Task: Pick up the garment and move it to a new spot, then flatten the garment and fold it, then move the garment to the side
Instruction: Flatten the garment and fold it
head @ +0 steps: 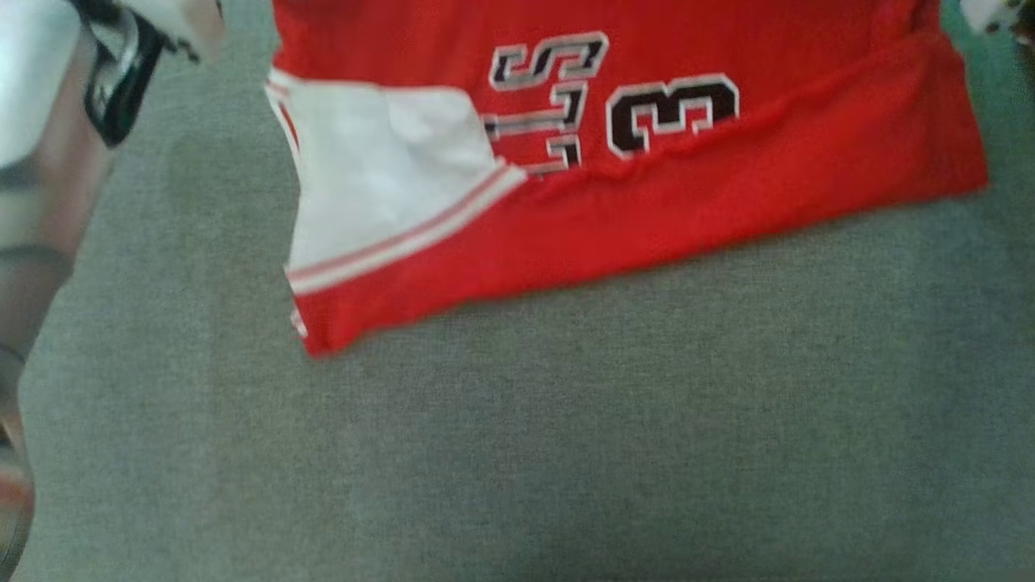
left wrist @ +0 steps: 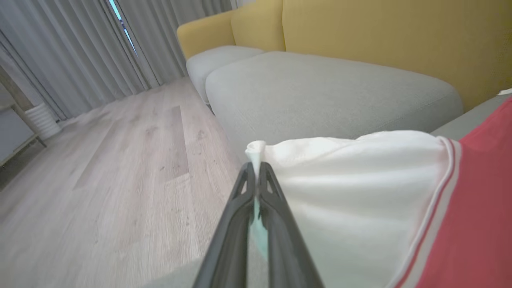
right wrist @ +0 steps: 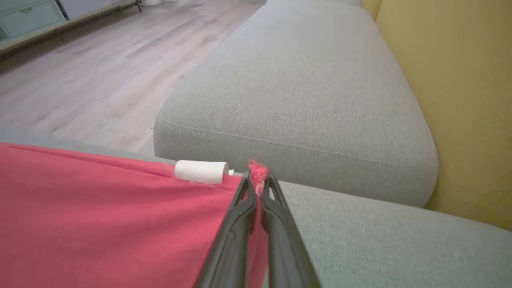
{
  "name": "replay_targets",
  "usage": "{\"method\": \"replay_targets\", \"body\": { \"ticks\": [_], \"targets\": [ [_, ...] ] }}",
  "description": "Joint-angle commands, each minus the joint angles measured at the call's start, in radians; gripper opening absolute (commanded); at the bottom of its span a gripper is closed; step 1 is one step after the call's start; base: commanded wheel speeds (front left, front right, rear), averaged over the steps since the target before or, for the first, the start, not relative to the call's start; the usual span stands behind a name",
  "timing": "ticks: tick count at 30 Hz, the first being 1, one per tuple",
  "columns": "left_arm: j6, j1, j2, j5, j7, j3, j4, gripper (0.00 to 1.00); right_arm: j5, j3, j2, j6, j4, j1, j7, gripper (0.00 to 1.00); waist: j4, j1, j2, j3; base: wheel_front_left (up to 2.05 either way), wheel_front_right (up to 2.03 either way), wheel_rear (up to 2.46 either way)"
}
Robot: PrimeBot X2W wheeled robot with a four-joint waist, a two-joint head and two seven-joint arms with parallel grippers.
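The left fingers (left wrist: 234, 232) are pinched tight on the white sleeve tip, the right fingers (right wrist: 232, 232) on a red corner of the one garment (head: 687, 210). It lies partly folded on the grey sofa seat (head: 566, 444), far edge cut off, black numerals blurred and creased.

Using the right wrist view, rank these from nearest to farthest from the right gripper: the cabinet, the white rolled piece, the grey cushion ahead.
1. The white rolled piece, just left of the right gripper, at the garment edge.
2. The grey cushion, straight ahead.
3. The cabinet, far upper left, across the floor.
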Motion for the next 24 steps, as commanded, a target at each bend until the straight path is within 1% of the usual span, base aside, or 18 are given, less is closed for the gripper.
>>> {"method": "replay_targets", "body": {
  "ticks": [1, 4, 8, 11, 14, 18, 19, 24],
  "targets": [
    [0.015, -0.064, 0.033, 0.012, -0.03, 0.044, 0.014, 0.0, -0.007, -0.001, 0.008, -0.001, -0.009, -0.023, -0.031, 0.0, -0.003, -0.0003, 0.0, 0.006, 0.0, 0.0, 0.0],
    [0.011, -0.084, 0.008, 0.017, -0.065, 0.045, 0.062, 0.0, -0.008, 0.008, 0.016, -0.001, 0.023, -0.029, -0.069, 0.0, 0.002, -0.0003, 0.0, 0.002, 0.0, 0.0, 0.0],
    [-0.008, -0.057, -0.016, 0.012, -0.084, 0.022, 0.098, 0.0, 0.018, 0.023, 0.008, -0.001, 0.061, 0.002, -0.099, 0.0, 0.018, -0.0003, 0.0, -0.028, 0.0, 0.0, 0.0],
    [-0.018, -0.019, -0.016, 0.008, -0.09, -0.011, 0.101, 0.0, 0.058, 0.04, -0.004, -0.001, 0.068, 0.038, -0.107, 0.0, 0.031, -0.0003, 0.0, -0.06, 0.0, 0.0, 0.0],
    [-0.021, 0.033, -0.011, -0.01, -0.09, -0.049, 0.076, 0.0, 0.106, 0.065, -0.026, -0.001, 0.063, 0.084, -0.1, 0.0, 0.045, -0.0003, 0.0, -0.095, 0.0, 0.0, 0.0],
    [-0.022, 0.116, 0.027, -0.056, -0.061, -0.128, -0.015, 0.0, 0.156, 0.103, -0.066, -0.001, 0.059, 0.152, -0.067, 0.0, 0.062, -0.0003, 0.0, -0.144, 0.0, 0.0, 0.0],
    [-0.022, 0.116, 0.027, -0.056, -0.061, -0.128, -0.015, 0.0, 0.156, 0.103, -0.066, -0.001, 0.059, 0.152, -0.067, 0.0, 0.062, -0.0003, 0.0, -0.144, 0.0, 0.0, 0.0],
    [-0.022, 0.21, 0.101, -0.117, 0.0, -0.219, -0.145, 0.0, 0.227, 0.144, -0.118, -0.001, 0.04, 0.233, -0.01, 0.0, 0.075, -0.0003, 0.0, -0.198, 0.0, 0.0, 0.0]
  ]
}}
